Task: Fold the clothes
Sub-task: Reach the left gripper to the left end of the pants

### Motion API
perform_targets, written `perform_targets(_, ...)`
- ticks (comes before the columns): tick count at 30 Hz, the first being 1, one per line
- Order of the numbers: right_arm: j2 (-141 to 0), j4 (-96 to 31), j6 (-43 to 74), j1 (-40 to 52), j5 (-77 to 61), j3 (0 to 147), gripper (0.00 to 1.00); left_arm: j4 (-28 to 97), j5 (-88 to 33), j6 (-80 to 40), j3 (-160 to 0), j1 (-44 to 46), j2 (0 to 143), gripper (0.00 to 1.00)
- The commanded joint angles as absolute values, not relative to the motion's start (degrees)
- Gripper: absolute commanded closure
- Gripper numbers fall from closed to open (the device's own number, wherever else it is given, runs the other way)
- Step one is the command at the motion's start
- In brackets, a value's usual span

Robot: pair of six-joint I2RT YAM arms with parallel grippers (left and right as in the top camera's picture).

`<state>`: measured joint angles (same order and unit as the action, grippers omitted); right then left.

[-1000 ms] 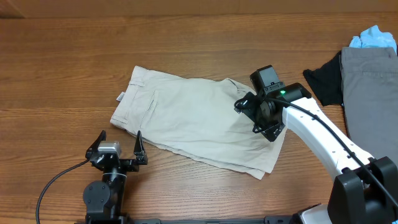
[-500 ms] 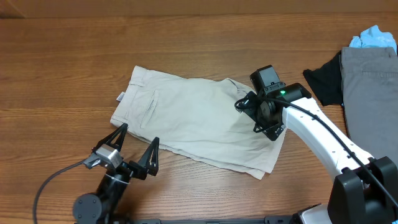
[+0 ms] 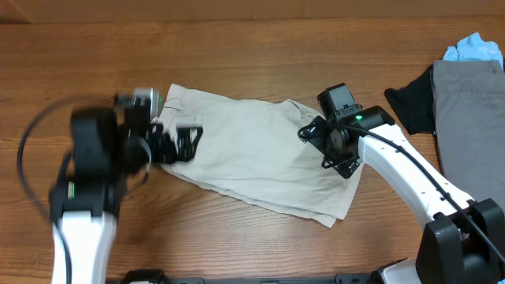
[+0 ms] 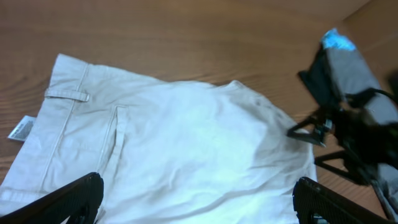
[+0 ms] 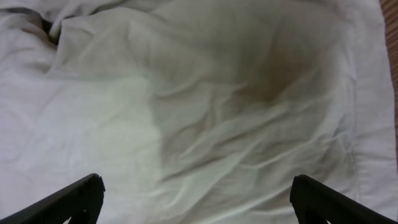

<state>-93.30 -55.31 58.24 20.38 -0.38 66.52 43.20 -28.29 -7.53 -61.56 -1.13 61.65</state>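
The cream-beige trousers lie folded flat on the wooden table, waistband to the left, and fill the left wrist view and the right wrist view. My left gripper is open, blurred by motion, over the waistband end; its fingertips are spread wide above the cloth. My right gripper is open over the trousers' right end; its fingertips hang just above the wrinkled fabric. Neither holds anything.
Grey trousers lie at the right edge with a black garment beside them and a light blue cloth behind. These also show in the left wrist view. Bare wood surrounds the trousers.
My left arm has swung up from the table's front edge to over the trousers' waistband, still open. The right arm and the trousers have not moved.
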Motion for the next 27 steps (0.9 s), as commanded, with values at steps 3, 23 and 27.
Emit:
perform_targets(3,-93.12,-55.13,58.54,20.49,0.54,66.35,0.00,47.20,-34.54,-7.31,-70.43,-0.71,81.06,0.00)
perform_targets(23,-93.45,-55.05,66.37,20.56,-0.08,62.43,0.96,43.48,-4.64,-13.28,-70.61,7.31,97.62,0.96)
perform_targets(27,-93.45,-52.88,70.17,20.49,-0.10,58.24,0.96,43.13,-4.21,-13.30,-70.61,7.49,101.25,0.96)
